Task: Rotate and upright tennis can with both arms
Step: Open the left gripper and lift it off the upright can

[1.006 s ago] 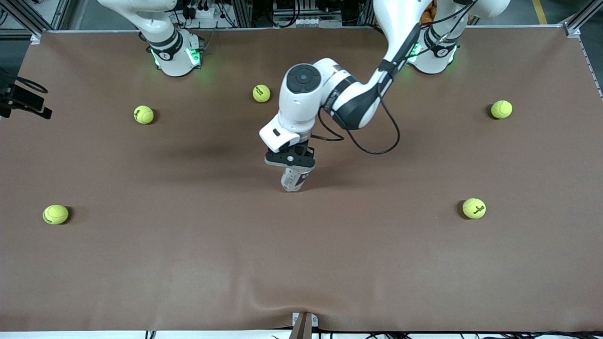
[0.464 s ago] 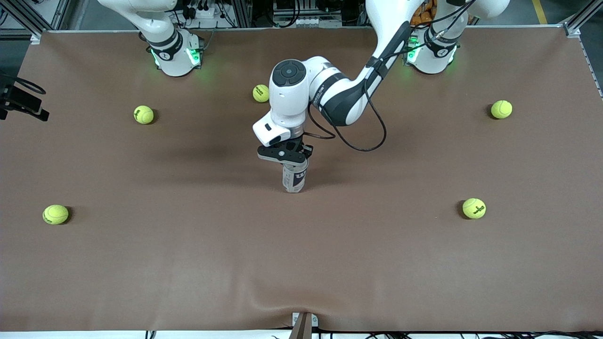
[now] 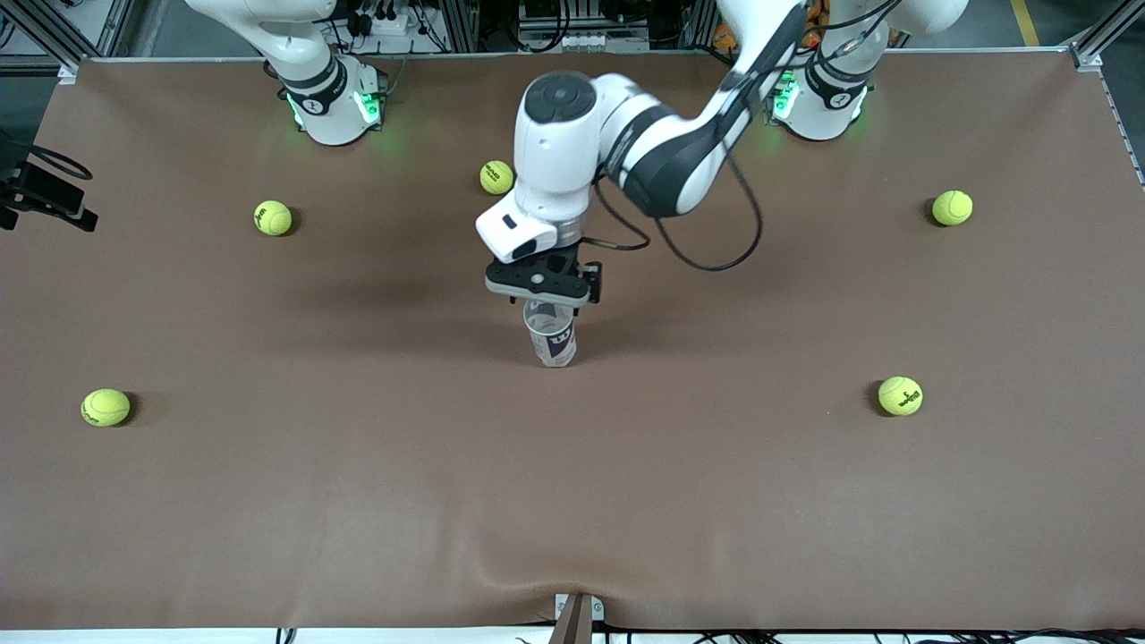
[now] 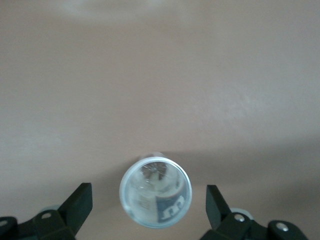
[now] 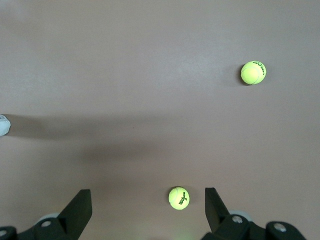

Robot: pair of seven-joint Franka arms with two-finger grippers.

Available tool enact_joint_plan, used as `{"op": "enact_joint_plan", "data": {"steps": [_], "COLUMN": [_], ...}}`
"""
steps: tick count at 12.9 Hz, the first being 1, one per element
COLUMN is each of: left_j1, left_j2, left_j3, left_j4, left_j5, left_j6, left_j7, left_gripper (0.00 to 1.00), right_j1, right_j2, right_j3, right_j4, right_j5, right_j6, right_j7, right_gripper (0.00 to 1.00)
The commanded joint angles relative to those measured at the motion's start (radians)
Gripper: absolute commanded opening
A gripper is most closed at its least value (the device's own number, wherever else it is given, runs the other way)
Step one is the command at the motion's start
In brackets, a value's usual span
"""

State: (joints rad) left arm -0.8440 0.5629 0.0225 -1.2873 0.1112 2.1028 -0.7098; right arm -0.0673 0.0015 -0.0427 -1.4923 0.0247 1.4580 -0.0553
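Front view, can: the tennis can point(image 3: 553, 340) stood upright on the brown table point(image 3: 572, 501) near its middle, base on the cloth and open rim up.
Front view, left gripper: the left gripper point(image 3: 542, 284) hung directly over the can's top, about twelve o'clock from the can's base, fingers clear of the rim as far as could be seen.
Front view, right arm: its base point(image 3: 333, 105) showed, at about ten o'clock from the can, and its gripper at the far left edge; this arm waited.
Front view, balls: five tennis balls lay well apart from the can, among them one point(image 3: 496, 177) at eleven o'clock, one point(image 3: 900, 395) at four o'clock and one point(image 3: 106, 407) at eight o'clock.

Left wrist view, can: the can point(image 4: 155, 192) was seen end-on from above, a round clear rim with the navy label showing inside.
Left wrist view, jaws: the two fingers point(image 4: 77, 202) stood spread wide on either side of the can, with table visible between each finger and the rim; nothing was gripped.

Right wrist view, jaws: the right gripper point(image 5: 148, 210) was over bare table with its fingers wide apart and empty; two balls lay below it, one point(image 5: 179, 198) between the fingers and one point(image 5: 253, 72) at about two o'clock from it.

Progress: judged done in substance, since the can stood on end and free of any grip.
Left to do: probably only clearing the left arm away without brushing the can.
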Motion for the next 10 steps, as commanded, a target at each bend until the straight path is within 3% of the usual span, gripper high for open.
{"op": "enact_joint_plan", "data": {"steps": [1,7,10], "left_j1": [0.046,0.310,0.440], "left_j2": [-0.118,-0.297,-0.368], "left_j3": [0.019,0.014,0.011], "left_j4": [-0.021,-0.032,-0.069], "left_j5": [0.025,0.016,0.008], "left_j6": [-0.122,-0.438,-0.553], "left_j7": [0.010,0.038,0.191], "left_gripper": [1.00,1.00,1.00], "right_j1": [0.003,0.000,0.000], "right_j2": [-0.012,-0.014,-0.014], "right_j3": [0.003,0.001,0.000], "right_j4": [-0.006,-0.005,-0.005], "right_j5": [-0.014,-0.017,-0.016], "right_j6": [0.004,0.002,0.002], "right_j7": [0.000,-0.001,0.000], "right_gripper": [1.00,1.00,1.00]}}
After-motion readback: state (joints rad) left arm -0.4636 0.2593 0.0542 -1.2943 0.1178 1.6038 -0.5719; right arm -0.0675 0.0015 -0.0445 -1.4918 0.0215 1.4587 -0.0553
